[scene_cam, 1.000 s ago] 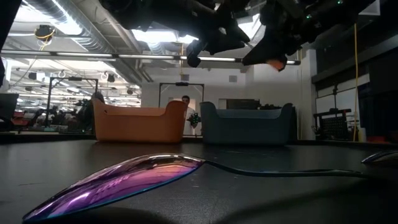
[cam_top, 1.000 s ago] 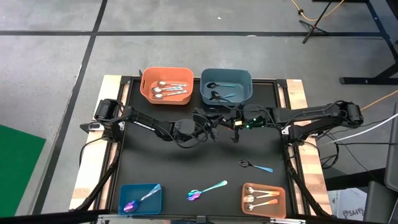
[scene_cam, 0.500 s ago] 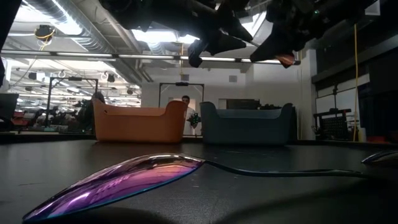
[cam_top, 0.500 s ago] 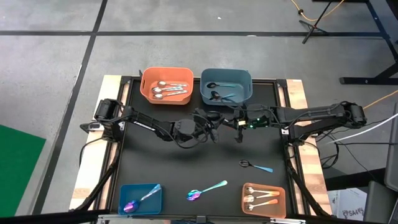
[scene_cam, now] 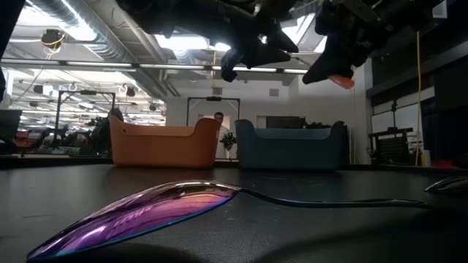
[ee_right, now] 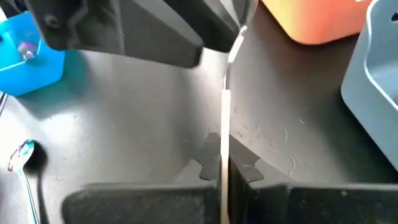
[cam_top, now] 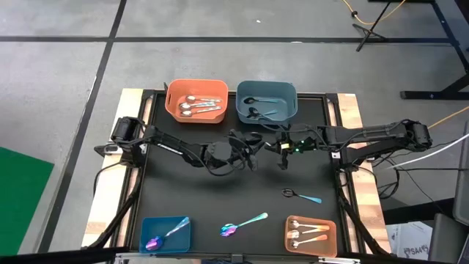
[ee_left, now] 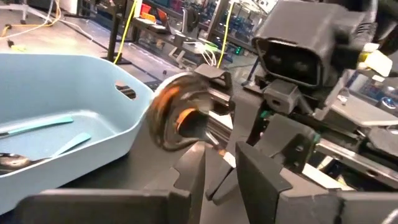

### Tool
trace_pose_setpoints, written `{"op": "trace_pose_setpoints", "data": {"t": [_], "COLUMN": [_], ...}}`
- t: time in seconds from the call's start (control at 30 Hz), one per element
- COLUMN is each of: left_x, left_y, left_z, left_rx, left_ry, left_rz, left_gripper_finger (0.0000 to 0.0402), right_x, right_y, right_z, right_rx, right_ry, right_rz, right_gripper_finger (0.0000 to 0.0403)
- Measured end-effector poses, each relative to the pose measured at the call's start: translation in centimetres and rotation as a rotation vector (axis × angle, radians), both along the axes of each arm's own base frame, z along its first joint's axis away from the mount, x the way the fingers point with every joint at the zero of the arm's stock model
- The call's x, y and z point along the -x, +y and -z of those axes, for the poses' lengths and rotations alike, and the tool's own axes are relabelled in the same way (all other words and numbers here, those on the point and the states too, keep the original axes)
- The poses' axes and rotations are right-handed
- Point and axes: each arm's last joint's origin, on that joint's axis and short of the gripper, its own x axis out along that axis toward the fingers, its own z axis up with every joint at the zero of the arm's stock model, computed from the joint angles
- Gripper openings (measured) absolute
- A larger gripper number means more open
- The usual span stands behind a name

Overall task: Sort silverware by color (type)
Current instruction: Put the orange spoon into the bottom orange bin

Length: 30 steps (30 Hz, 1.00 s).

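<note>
Both arms meeting above bench [cam_top: 183, 191] centre, just in front of the far bins. Right pincer [ee_right: 222, 167] clamped on an orange-handled spoon [ee_left: 180, 115]; left pincer [ee_left: 217, 171] parted, fingers apart from that spoon. Far orange bin [cam_top: 196, 100]: silver spoons. Far blue-grey bin [cam_top: 267, 101]: black spoons. Near blue bin [cam_top: 165, 233]: iridescent spoon. Near orange bin [cam_top: 311, 235]: orange-handled spoons. Loose on bench: iridescent teal-handled spoon [cam_top: 243, 224], black-bowled blue-handled spoon [cam_top: 301, 196].
</note>
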Motion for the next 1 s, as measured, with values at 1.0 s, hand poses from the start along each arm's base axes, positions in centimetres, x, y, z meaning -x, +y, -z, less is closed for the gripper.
{"op": "trace_pose_setpoints", "data": {"t": [1.0], "left_x": [0.5], "left_y": [-2.7], "left_z": [1.6], "left_rx": [-0.022], "left_ry": [0.183], "left_rz": [0.124], "left_gripper_finger": [0.0082], "right_x": [3.1], "right_y": [0.1], "right_z": [-2.8], "right_rx": [-0.011], "right_ry": [-0.095], "right_rz": [0.007], "right_gripper_finger": [0.0000]}}
